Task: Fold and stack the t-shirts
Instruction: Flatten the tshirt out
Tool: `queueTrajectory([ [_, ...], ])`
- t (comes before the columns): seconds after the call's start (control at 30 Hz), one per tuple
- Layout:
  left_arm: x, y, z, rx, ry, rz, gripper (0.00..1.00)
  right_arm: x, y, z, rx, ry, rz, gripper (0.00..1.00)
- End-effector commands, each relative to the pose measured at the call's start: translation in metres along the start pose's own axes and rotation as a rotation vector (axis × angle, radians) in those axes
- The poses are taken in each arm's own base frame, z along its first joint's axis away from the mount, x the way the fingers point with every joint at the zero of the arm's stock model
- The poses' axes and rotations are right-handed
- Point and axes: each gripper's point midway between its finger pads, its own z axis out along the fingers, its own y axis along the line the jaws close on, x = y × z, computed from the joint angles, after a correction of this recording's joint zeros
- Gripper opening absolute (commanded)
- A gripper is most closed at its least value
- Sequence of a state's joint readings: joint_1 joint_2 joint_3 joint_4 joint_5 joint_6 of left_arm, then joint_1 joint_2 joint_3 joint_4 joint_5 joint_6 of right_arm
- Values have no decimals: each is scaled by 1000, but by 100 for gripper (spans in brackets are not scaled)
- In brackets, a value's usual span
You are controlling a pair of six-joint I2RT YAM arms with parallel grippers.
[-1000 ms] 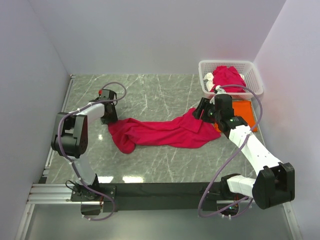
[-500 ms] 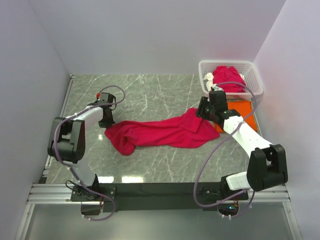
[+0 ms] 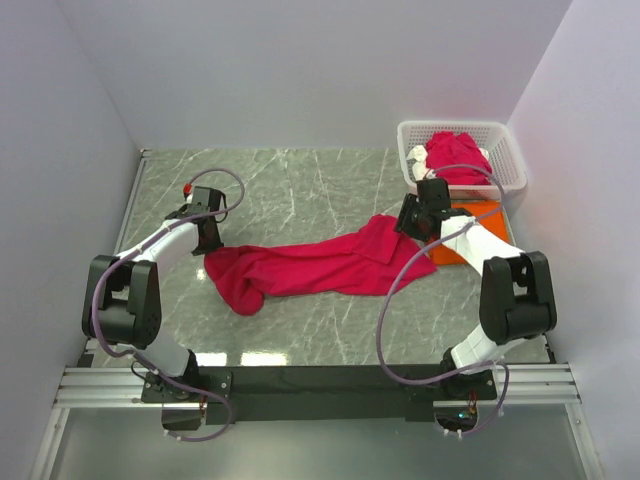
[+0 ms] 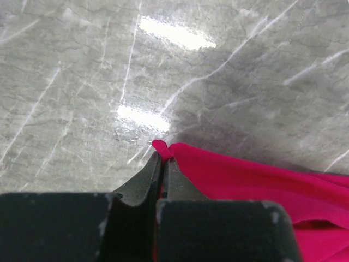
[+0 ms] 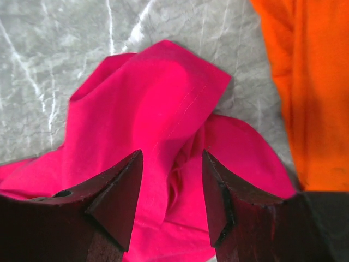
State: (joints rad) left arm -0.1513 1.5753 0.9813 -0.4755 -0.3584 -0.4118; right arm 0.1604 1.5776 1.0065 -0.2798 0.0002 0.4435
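Shirt (image 3: pixel 320 265) edge barely pinched in left gripper (image 4: pixel 162 157), may slip under pull; right gripper (image 5: pixel 171 183) spread, could bunch it.

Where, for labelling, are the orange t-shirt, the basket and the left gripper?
orange t-shirt (image 5: pixel 311 82), right wrist view, flat middle.
basket (image 3: pixel 511 153), top view, right rim.
left gripper (image 4: pixel 163 158), left wrist view, fingertips pinching crimson t-shirt (image 4: pixel 245 180).

No legible text, labels, brands or numbers on anything in view.

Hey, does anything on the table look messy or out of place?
The pink shirt lies crumpled and strung out across the table, one corner pinched in the left gripper. Nothing looks spilled or damaged.
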Motion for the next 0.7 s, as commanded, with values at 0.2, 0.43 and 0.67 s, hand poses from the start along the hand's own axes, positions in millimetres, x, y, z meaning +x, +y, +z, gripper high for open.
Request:
queueTrajectory([
  [0.2,-13,7,-2,-36,-49,-5,1,-10,16,14,-56,-6,0,27],
  [0.43,-15,8,-4,-34,-55,-11,1,8,42,-32,-47,-38,-88,0],
  [0.67,-17,8,-5,-36,-62,-12,1,104,70,-63,-150,105,-98,4],
])
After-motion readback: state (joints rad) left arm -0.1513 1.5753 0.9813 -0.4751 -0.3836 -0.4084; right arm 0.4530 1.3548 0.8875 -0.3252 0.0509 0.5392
